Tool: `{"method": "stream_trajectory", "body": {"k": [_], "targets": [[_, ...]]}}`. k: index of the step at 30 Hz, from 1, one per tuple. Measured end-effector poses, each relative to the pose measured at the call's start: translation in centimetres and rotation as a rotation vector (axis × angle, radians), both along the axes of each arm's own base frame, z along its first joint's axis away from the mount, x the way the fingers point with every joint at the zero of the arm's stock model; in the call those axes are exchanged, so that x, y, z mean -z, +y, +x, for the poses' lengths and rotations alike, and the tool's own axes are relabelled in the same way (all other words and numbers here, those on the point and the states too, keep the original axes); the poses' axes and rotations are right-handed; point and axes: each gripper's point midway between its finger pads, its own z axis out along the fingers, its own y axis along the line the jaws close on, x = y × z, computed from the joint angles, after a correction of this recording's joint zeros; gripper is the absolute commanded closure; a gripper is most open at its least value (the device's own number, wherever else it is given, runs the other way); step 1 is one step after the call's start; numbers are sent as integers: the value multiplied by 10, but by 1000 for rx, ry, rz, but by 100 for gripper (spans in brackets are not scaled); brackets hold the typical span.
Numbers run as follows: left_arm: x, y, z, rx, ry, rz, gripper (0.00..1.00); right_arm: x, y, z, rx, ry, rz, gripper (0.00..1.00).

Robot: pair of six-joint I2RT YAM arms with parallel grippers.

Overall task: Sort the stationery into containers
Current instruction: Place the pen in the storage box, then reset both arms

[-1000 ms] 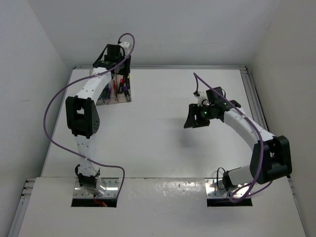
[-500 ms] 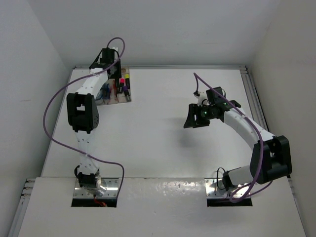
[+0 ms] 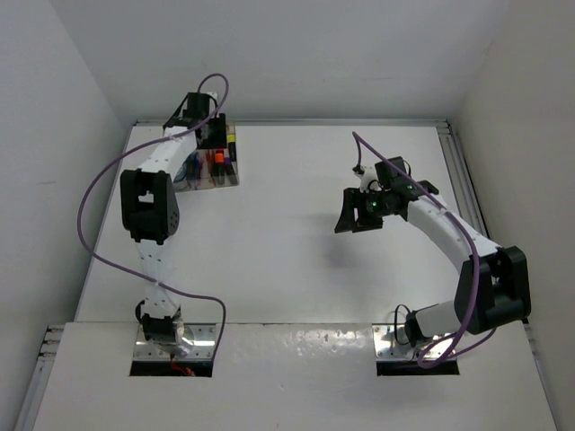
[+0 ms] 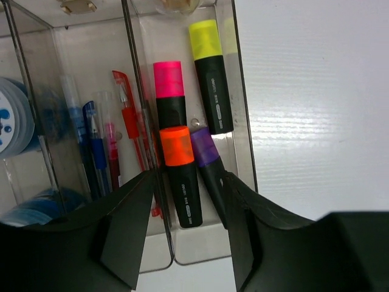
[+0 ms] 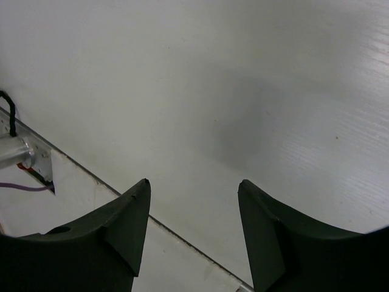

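My left fingers (image 4: 124, 237): wide, empty, over the clear-walled three-slot tray (image 4: 244, 121).
My right fingers (image 5: 121, 237): wide, empty, above the white bench (image 5: 243, 73).
Black highlighters (image 4: 182, 182): four, right slot as I see it.
Thin red and blue pens (image 4: 129, 121): middle slot.
Blue-and-white discs (image 4: 9, 121): left slot.

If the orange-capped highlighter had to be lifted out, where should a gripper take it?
Take the orange-capped highlighter by its black barrel, straight from above, I'd judge: it lies flat, hemmed between the divider wall and the purple-capped highlighter, so sideways approaches look blocked.
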Motion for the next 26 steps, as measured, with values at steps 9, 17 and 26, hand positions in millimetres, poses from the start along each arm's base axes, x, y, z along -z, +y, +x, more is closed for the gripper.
{"method": "stream_trajectory", "body": {"k": [9,17,26], "targets": [[-109,-9,-38,86,-155,-35,0,-12,-18,3,42,-47,-36,31],[-204,-3,-132,152,-317,-22,0,-40,-68,10,138,-194,-163,1],[-115,23,-225,115,-117,6,0,-35,-123,-1,267,-191,-305,1]]}}
